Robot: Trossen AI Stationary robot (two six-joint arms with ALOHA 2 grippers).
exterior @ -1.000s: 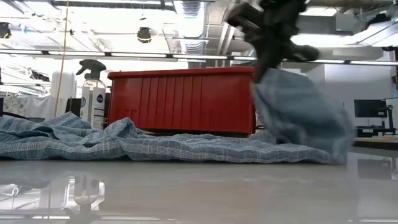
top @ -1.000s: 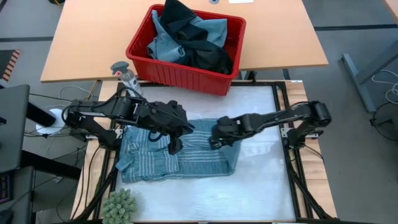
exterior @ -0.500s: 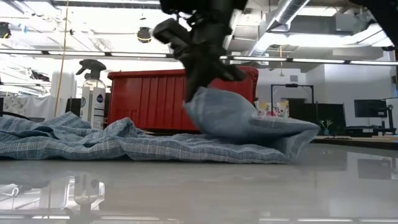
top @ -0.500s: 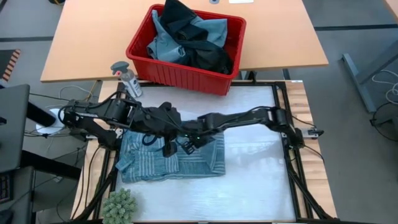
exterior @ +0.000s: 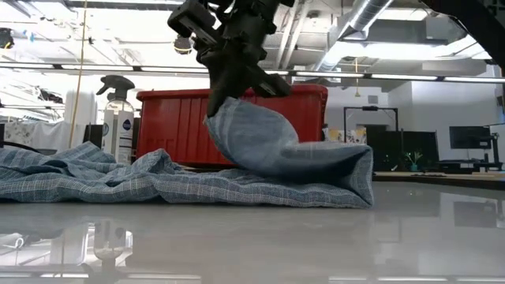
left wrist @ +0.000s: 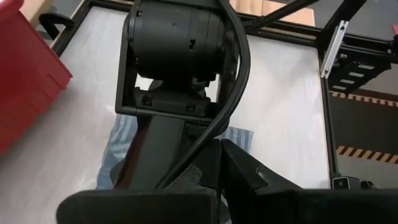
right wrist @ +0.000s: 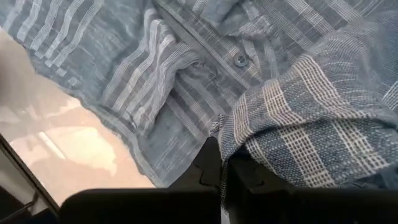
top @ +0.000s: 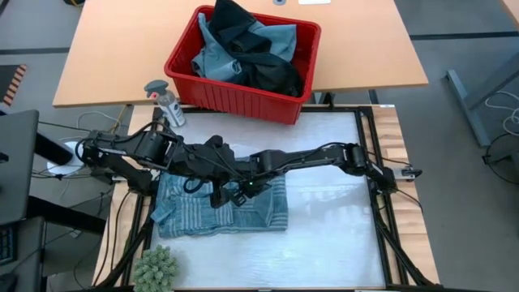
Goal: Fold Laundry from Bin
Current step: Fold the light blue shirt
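Note:
A grey-blue striped shirt (top: pixel 251 212) from the laundry lies on the white table top, left of the middle, with its right part doubled over. My right gripper (top: pixel 243 188) reaches across from the right and is shut on that raised part (exterior: pixel 252 134). My left gripper (top: pixel 219 195) hangs shut just left of it, above the shirt, and I see nothing between its fingers (left wrist: pixel 236 168). The red bin (top: pixel 235 101) stands past the far edge on a wooden table and holds more laundry (top: pixel 243 53), light blue and black. My right gripper pinches a bunched edge of the striped shirt (right wrist: pixel 233 140) between its two fingers, slanting down from the table's right side. The held part is lifted off the table. The cloth curves slack from the fingers down to a fold (exterior: pixel 359 177) that rests on the shirt's lower layer.
A spray bottle (top: pixel 162 101) stands at the far left corner beside the bin. A green spiky ball (top: pixel 156 269) sits at the near left corner. The right half of the table top (top: pixel 332 219) lies bare. The two arms' wrists are close together over the shirt.
My right gripper has swung toward the table's left edge, sinking a little and rolling, and has kept its hold. It has carried the shirt's right side over the rest, so that side now lies folded over and the shirt is narrower. The left part has stayed put.

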